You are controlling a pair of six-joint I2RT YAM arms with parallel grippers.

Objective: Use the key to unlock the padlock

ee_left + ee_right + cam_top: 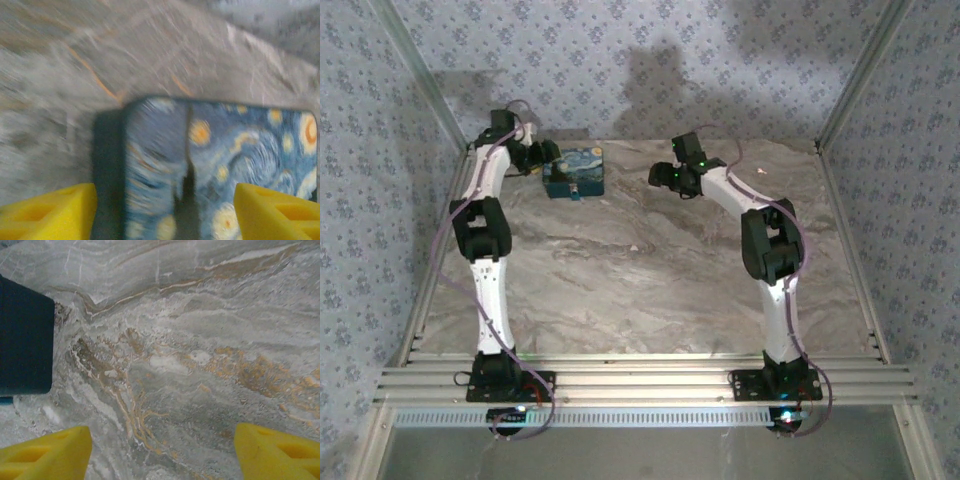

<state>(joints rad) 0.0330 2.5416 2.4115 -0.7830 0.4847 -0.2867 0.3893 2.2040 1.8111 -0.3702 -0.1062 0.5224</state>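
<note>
A blue tin with a starry-night painting lies at the back left of the marble table. My left gripper hovers at the tin's left end. In the left wrist view, which is blurred, its yellow fingers stand wide apart and open. The tin's lid lies below them, and one finger is past the tin's edge. My right gripper is to the right of the tin, open over bare marble, with the tin's dark side at the left edge of its wrist view. I cannot make out the padlock or the key.
Aluminium rails run along the near edge, where both arm bases are bolted. Patterned walls and metal posts close in the table at the back and sides. Bare marble stretches between the arms.
</note>
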